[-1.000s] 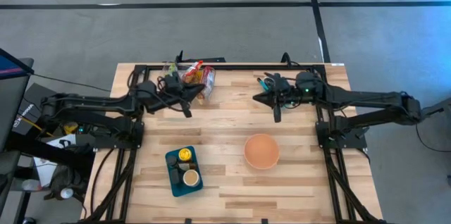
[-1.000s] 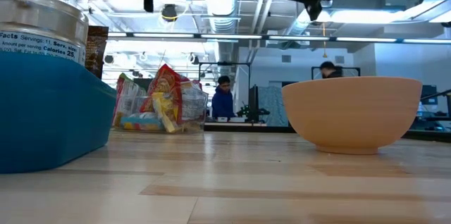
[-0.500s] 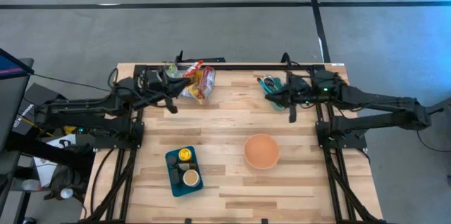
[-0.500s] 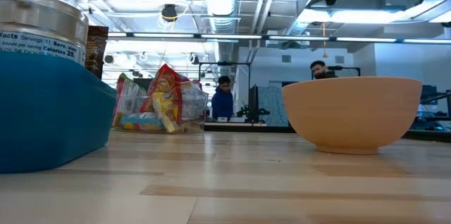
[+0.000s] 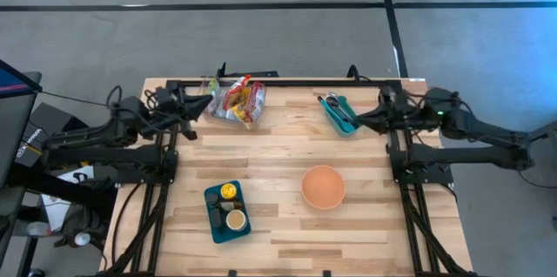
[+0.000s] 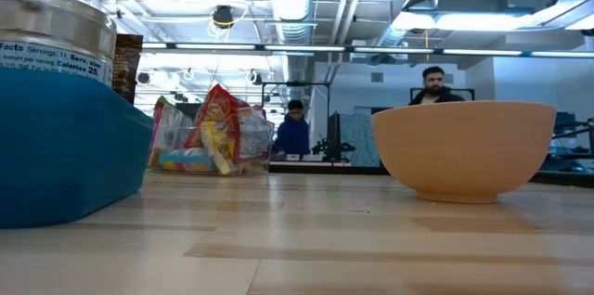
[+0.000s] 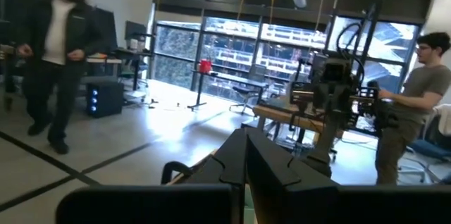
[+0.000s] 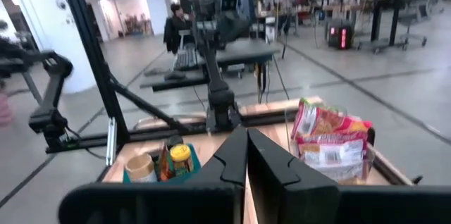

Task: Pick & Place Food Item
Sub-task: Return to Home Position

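A pile of colourful snack bags (image 5: 237, 101) lies at the table's far side, left of centre; it also shows in the low view (image 6: 215, 133) and the right wrist view (image 8: 330, 143). An orange bowl (image 5: 323, 186) stands near the table's middle. My left gripper (image 5: 207, 101) hovers shut at the left frame, just left of the bags, holding nothing; its fingers (image 7: 245, 143) meet and point level. My right gripper (image 5: 359, 120) hovers shut by the right frame, beside a teal tray (image 5: 339, 113), also holding nothing (image 8: 246, 139).
A blue tray (image 5: 226, 211) with two cans stands near the front left; it fills the low view's left side (image 6: 65, 147). The teal tray holds utensils. A black frame (image 5: 287, 83) runs along the table's far edge. People move in the room beyond.
Both arms have drawn back and risen. My left gripper has gone from over the table by the bags toward the left edge. My right gripper has gone from beside the teal tray toward the right edge. Both stayed shut and nothing on the table moved.
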Robot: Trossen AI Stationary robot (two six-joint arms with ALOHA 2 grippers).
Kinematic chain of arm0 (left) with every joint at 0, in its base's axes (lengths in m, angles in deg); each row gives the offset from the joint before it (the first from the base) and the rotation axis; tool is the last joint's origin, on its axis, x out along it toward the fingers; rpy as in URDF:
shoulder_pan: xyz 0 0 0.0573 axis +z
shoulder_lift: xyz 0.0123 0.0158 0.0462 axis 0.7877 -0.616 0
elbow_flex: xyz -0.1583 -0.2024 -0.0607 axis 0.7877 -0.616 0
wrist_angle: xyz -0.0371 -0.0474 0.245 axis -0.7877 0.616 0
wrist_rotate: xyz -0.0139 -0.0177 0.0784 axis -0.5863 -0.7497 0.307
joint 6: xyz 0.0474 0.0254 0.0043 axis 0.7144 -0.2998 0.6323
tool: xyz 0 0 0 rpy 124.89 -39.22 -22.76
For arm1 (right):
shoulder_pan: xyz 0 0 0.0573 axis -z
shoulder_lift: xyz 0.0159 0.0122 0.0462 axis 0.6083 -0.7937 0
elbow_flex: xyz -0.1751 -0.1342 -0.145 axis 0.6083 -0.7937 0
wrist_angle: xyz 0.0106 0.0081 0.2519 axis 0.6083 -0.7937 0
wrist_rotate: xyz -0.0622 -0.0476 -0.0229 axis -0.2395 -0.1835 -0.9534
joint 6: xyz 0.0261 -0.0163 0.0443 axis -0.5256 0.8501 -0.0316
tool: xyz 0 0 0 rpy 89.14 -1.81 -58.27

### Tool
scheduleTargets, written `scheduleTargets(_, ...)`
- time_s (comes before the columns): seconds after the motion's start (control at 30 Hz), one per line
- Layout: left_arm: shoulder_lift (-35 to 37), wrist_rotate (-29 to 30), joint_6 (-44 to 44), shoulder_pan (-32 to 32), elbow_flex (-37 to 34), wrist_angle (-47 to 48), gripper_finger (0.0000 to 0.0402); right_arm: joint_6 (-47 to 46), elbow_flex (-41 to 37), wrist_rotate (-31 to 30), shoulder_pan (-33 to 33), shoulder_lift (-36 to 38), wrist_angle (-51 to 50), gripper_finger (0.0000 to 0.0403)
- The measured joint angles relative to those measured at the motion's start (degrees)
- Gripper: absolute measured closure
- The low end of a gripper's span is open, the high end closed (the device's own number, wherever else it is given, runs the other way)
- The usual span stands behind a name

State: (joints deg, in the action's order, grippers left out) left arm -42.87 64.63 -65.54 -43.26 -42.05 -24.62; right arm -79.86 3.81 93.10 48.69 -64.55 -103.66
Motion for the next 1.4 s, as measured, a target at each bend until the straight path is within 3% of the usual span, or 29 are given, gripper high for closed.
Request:
scheduleTargets(0.27,6.1,1.8,0.0,0.0,0.0,5.1,0.0396,-1.1,-1.4,0.0,0.0,10.0,-2.3,0.0396)
scheduleTargets(0.7,13.0,4.0,0.9,0.0,0.0,10.6,0.0392,-5.4,-14.4,-0.2,0.0,30.5,0.7,0.0396)
scheduleTargets(1.0,19.6,6.4,0.5,0.0,0.0,15.5,0.0389,-5.5,-18.0,-0.9,-0.3,30.2,-0.2,0.0396)
scheduleTargets(1.4,22.9,6.4,-2.2,0.0,-1.9,18.5,0.0389,-6.6,-26.6,-1.3,-0.3,31.0,10.3,0.0396)
